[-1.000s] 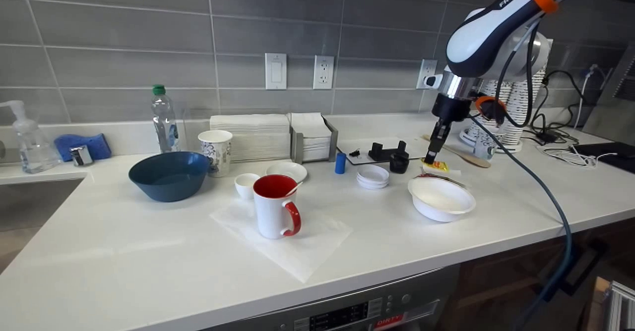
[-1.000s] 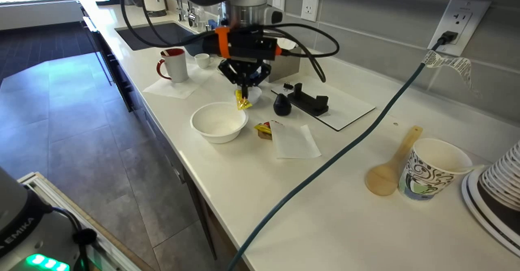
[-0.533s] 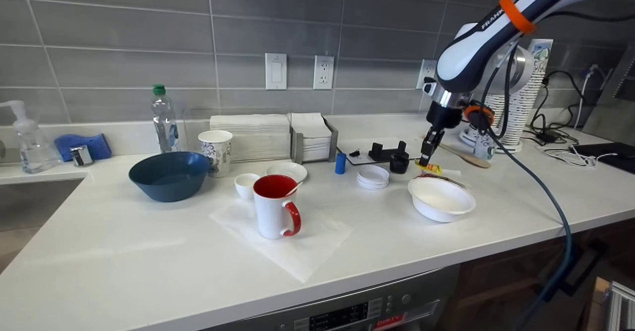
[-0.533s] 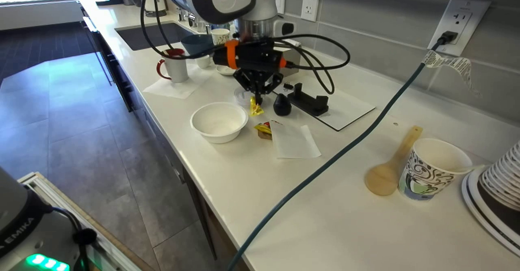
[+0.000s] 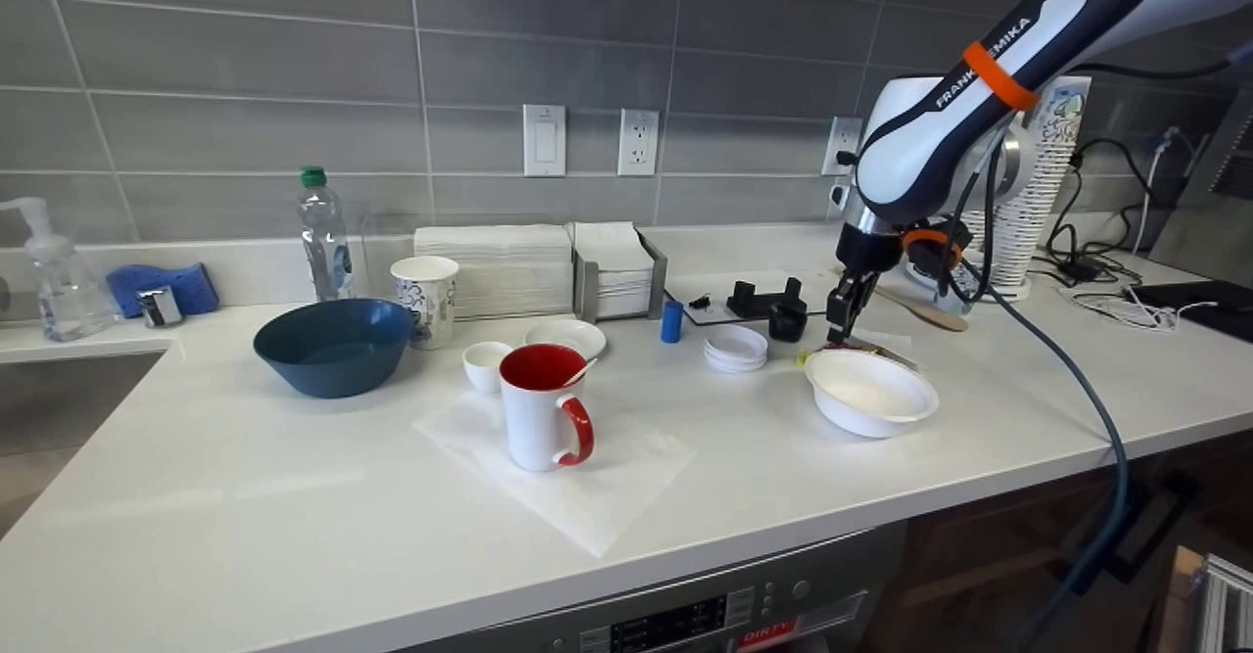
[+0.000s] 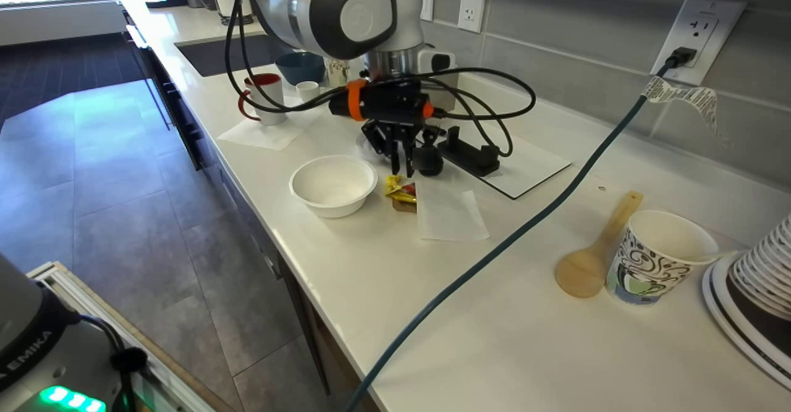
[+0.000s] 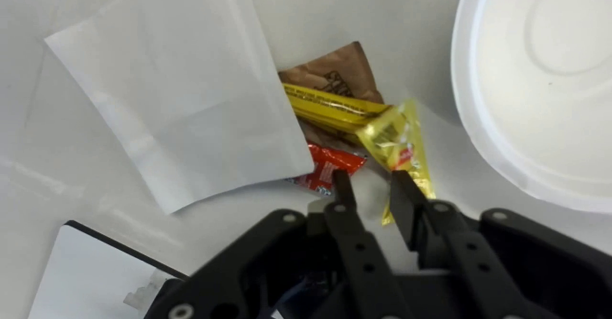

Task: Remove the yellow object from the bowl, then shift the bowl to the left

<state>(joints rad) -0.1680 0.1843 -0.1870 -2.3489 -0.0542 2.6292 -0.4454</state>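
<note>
The yellow object [image 7: 401,142], a small shiny packet, lies on the counter between the white bowl [image 7: 497,156] and other packets. It also shows in both exterior views [image 6: 393,183] [image 5: 805,357]. The bowl [image 6: 334,209] stands upright beside it; in the wrist view its visible inside is empty. The bowl also shows in an exterior view [image 5: 869,416]. My gripper [image 7: 371,178] is slightly open, with a gap between its fingers and nothing held. It hangs just over the packet, whose lower end is partly hidden by one finger. The gripper shows in both exterior views [image 6: 402,171] [image 5: 838,336].
A yellow stick packet [image 7: 330,106], a brown packet [image 7: 342,70] and a red packet [image 7: 330,166] lie partly under white paper [image 7: 191,94]. Small stacked white dishes [image 5: 735,348], a black rounded object [image 6: 429,163] and a red-handled mug [image 5: 536,418] stand near. A cable [image 6: 469,270] crosses the counter.
My gripper has moved toward the packets and down, then opened. The yellow object, held in it before, now lies on the counter beside the bowl. The bowl has not moved.
</note>
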